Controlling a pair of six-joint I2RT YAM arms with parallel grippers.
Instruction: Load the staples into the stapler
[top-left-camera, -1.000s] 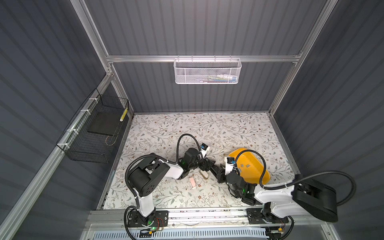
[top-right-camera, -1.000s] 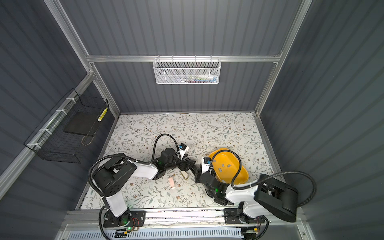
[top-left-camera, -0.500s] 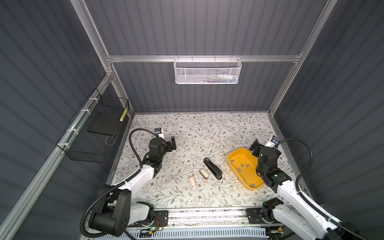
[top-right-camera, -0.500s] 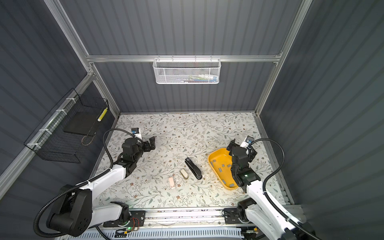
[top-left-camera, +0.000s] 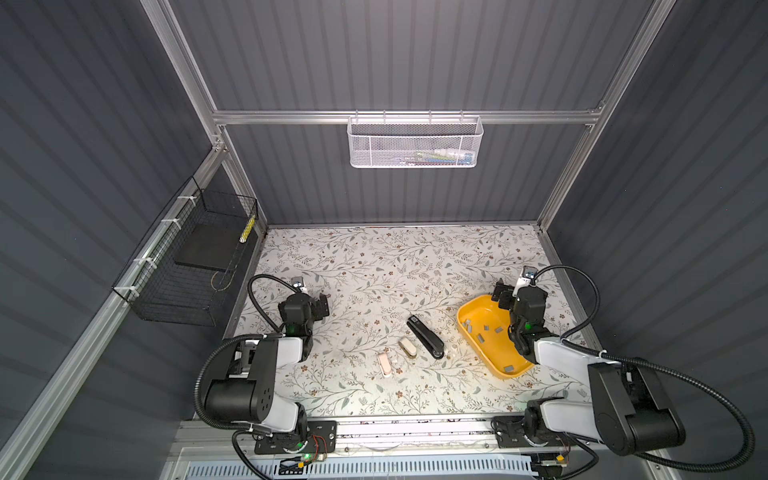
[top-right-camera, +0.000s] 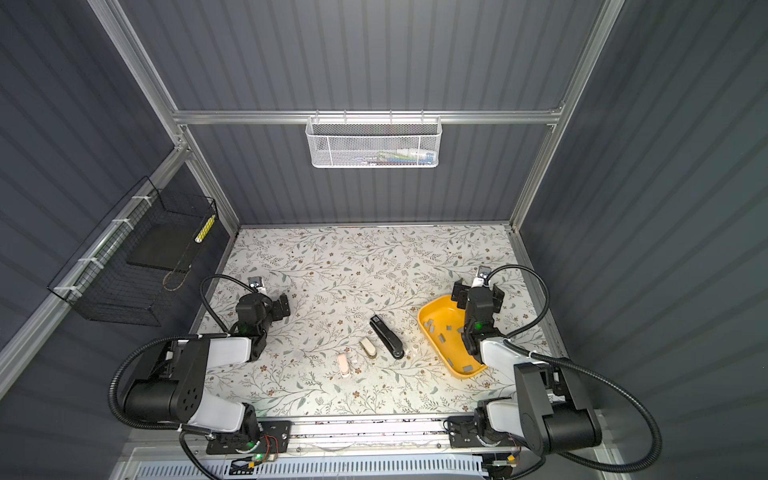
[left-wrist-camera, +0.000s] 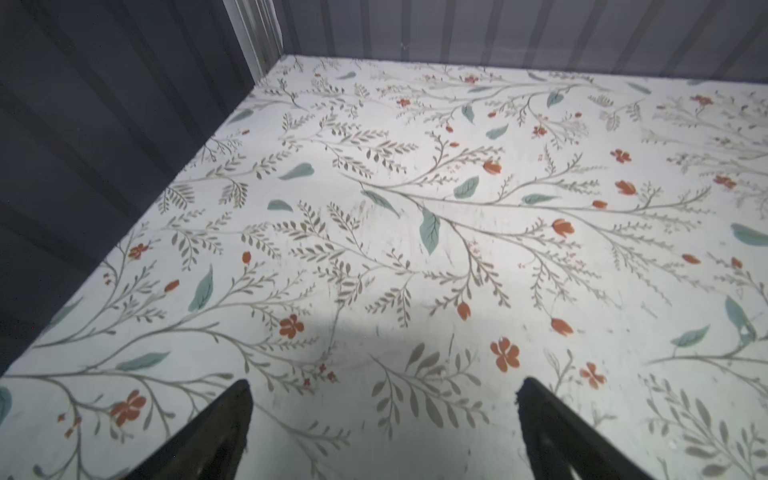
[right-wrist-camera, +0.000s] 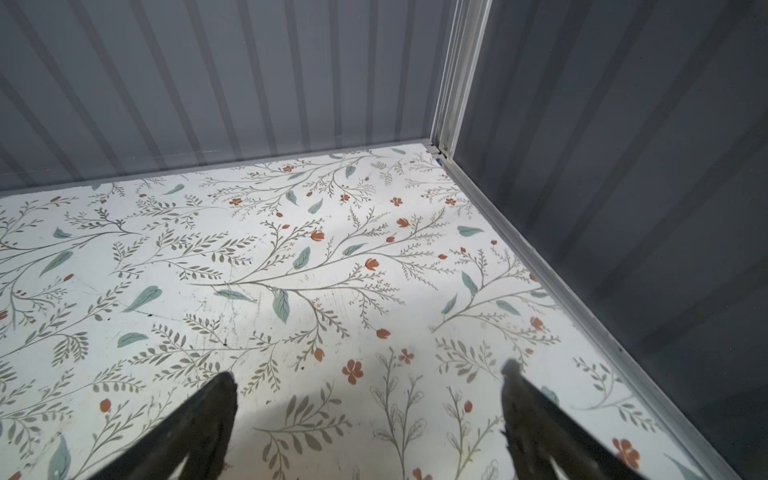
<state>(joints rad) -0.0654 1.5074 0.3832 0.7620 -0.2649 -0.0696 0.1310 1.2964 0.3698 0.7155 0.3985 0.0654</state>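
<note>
The black stapler (top-left-camera: 425, 336) lies slantwise on the flowered table (top-left-camera: 374, 257), near the front edge, and shows in both top views. Just beside it on its left sits a small beige stapler (top-left-camera: 407, 347). A little further the same way lies a small pink stapler (top-left-camera: 384, 365). To the right of the black stapler, near but not touching, stands a yellow tray (top-left-camera: 494, 353). The staples (top-left-camera: 481, 338) — short grey strips — lie loose on the tray's floor, most toward its far end and one at its near end.

The left gripper (left-wrist-camera: 384, 384) is well to the left of the black stapler, above bare table. Its jaws are spread wide with only the flowered surface showing between them. The right gripper (right-wrist-camera: 369, 371) is to the black stapler's right, at the far end of the tray, and faces the back right corner — jaws likewise wide apart and holding nothing. Both grippers are well apart from the black stapler.
</note>
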